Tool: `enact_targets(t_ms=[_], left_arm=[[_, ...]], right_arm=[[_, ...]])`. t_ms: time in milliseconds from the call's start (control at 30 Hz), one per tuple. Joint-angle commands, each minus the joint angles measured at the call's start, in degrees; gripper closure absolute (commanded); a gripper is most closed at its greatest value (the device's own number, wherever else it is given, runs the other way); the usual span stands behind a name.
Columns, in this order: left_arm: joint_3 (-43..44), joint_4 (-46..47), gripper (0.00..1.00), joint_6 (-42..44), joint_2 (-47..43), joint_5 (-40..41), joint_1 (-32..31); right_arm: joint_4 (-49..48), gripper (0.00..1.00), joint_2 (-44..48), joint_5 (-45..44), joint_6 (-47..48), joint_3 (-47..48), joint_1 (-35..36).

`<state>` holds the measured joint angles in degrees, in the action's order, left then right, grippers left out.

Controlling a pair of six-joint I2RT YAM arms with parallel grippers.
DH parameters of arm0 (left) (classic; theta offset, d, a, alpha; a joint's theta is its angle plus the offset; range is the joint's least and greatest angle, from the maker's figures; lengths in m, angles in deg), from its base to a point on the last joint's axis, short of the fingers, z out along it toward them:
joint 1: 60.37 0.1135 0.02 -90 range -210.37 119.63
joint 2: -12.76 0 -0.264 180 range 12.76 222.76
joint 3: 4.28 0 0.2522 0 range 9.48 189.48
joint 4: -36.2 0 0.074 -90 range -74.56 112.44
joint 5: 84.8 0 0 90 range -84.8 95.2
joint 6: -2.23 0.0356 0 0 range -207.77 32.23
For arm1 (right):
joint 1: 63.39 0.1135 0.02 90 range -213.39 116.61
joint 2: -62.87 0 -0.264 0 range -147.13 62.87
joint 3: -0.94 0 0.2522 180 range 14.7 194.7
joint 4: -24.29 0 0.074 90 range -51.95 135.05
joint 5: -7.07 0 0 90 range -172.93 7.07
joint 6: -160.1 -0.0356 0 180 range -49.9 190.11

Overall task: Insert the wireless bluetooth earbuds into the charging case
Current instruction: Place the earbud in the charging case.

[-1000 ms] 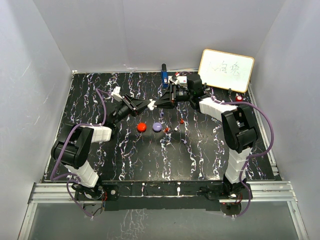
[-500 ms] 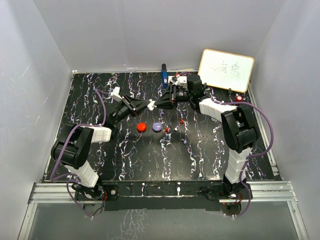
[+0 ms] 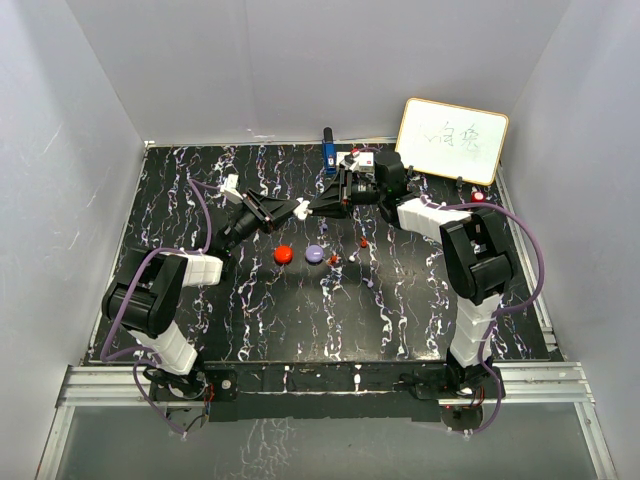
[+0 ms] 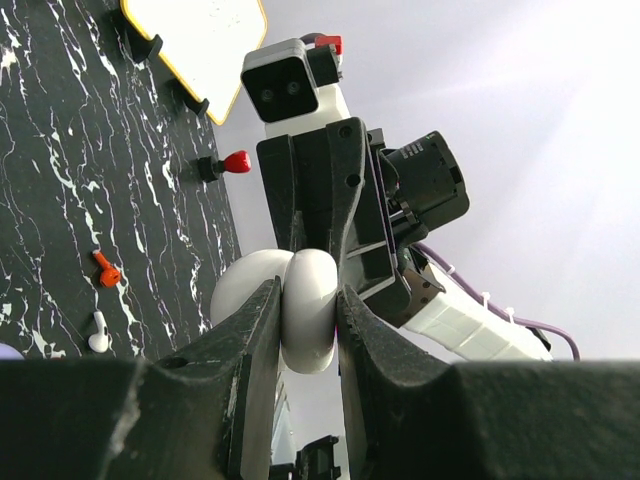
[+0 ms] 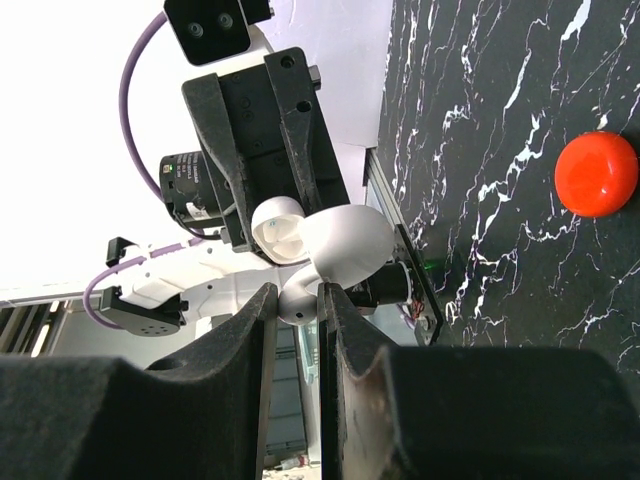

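The charging case (image 5: 335, 243) is not on the counter (image 3: 250, 320). It hangs above it, just above the middle of the overhead view, where the left arm (image 3: 190, 268) and the right arm (image 3: 470, 255) meet tip to tip. The left jaws are closed on one half of the white case and the right jaws are closed on a small white earbud. In the right wrist view the two halves look swung apart, with a hollowed inside facing the camera and a smooth rounded shell beside it, so the case appears to be open.

The other earbud is a tiny piece on the counter, below the held case and just right of the purple puck (image 3: 315, 254), which sits beside the red puck (image 3: 284, 254). In the left wrist view a small red piece (image 4: 105, 270) and a small white piece (image 4: 97, 332) lie loose near the left edge of that view. No piece is in the case as far as these views show.

The step in hand looks like putting the held earbud into the open case, with the other not picked up yet. Next, one arm probably has to let go and reach down for a piece while the other arm holds the case steady with its hollow side reachable. The lid may swing closed while only one half is gripped. The pieces are also very small, so the jaws would have to be lined up on one carefully.

The whiteboard (image 3: 452, 140) stands at the upper right, well clear of the work.
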<state>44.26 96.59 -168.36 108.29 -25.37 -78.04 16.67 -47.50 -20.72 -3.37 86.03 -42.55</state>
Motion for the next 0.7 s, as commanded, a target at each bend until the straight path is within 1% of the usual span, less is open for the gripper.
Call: enact_targets(t_ms=[0,400,533,633,667], left_arm=[[-0.3,5.3,1.00,-0.2,-2.3,0.4,-0.2],[-0.5,5.8,1.00,-0.3,-2.5,0.6,-0.2],[-0.6,4.9,1.00,-0.3,-2.9,0.8,-0.2],[-0.6,4.1,1.00,-0.2,-3.3,0.9,-0.2],[-0.6,3.6,1.00,-0.2,-3.4,1.0,-0.2]], right_arm=[[-5.5,1.00,-0.8,-0.6,-2.6,-0.7,0.1],[-6.6,1.00,-1.2,-1.1,-4.0,-0.9,0.2],[-6.7,0.91,-1.2,-1.6,-4.0,-1.1,0.1],[-6.6,0.80,-1.1,-2.0,-4.0,-1.2,0.1],[-6.7,0.75,-1.2,-1.9,-4.0,-1.2,0.0]])
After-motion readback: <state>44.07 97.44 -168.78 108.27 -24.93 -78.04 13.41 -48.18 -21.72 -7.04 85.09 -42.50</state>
